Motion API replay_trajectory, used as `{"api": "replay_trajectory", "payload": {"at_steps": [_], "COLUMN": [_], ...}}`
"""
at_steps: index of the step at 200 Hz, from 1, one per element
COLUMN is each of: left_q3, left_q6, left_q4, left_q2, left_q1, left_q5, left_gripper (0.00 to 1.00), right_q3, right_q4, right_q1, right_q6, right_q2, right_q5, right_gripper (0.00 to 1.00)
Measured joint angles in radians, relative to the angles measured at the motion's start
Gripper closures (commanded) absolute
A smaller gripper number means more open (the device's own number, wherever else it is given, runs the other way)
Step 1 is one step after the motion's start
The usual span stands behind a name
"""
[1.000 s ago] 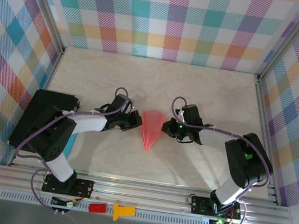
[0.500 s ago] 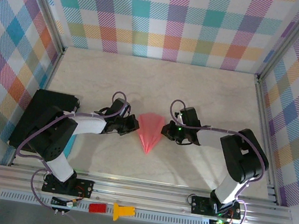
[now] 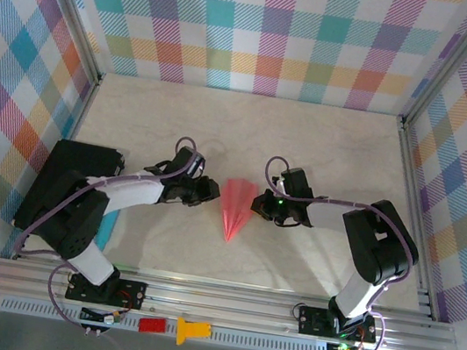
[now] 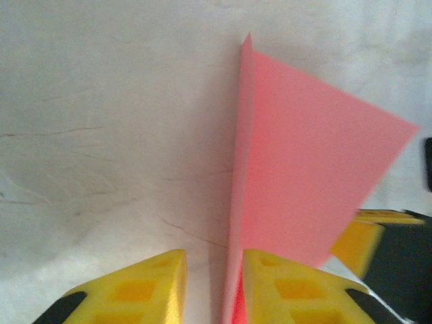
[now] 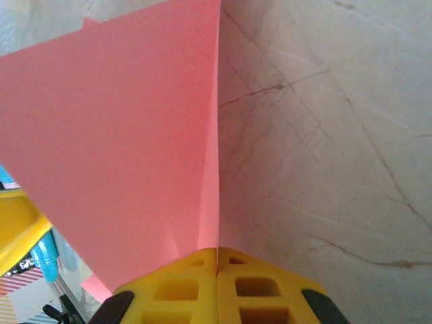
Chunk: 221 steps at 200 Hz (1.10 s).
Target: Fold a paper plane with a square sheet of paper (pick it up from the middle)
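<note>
The paper plane (image 3: 235, 208) sits mid-frame on the table (image 3: 327, 145); it looks light, floppy and easily creased. The right pincer (image 5: 217, 260) pinches one wing edge. The left pincer (image 4: 214, 270) is slightly spread around the other. Gripping near the crease seems safest.

text, labels, numbers: none I can read in any view | paper plane (image 3: 235, 206): plain, no print on it

We record a plain salmon-pink folded paper plane (image 3: 235, 206), a cream marbled table top with grey veins (image 3: 344, 148), yellow foam finger pads (image 4: 283, 290) and pastel multicoloured plaid cloth walls (image 3: 265, 29).
</note>
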<state>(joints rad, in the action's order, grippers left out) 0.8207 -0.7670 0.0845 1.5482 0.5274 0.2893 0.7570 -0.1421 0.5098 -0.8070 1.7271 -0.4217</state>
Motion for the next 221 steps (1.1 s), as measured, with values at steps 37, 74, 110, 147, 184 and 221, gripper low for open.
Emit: {"api": "replay_trajectory", "payload": {"at_steps": [37,74,110,147,184,221], "left_q3": [0.001,-0.003,-0.003,0.0,0.011,0.035], "left_q6": [-0.021,-0.03,-0.024,-0.005,0.01,0.043], "left_q4": [-0.013,-0.016,-0.005,-0.004,-0.004,0.02], "left_q2": [-0.066,-0.03,0.024,0.036,0.047,0.056], "left_q1": [0.053,0.114,0.127,0.127,0.127,0.127], "left_q5": [0.025,0.035,0.02,0.0,-0.008,-0.023], "left_gripper": [0.7,0.73,0.7,0.68,0.66,0.64], "right_q3": [0.0,0.0,0.0,0.0,0.0,0.001], "right_q4": [0.0,0.0,0.0,0.0,0.0,0.0], "right_q1": [0.0,0.0,0.0,0.0,0.0,0.0], "right_q6": [-0.001,-0.008,-0.015,-0.016,-0.016,-0.016], "right_q2": [0.0,0.0,0.0,0.0,0.0,0.011], "right_q5": [-0.003,-0.004,-0.007,-0.008,-0.01,-0.011], "right_gripper": [0.94,0.94,0.94,0.94,0.94,0.94]}}
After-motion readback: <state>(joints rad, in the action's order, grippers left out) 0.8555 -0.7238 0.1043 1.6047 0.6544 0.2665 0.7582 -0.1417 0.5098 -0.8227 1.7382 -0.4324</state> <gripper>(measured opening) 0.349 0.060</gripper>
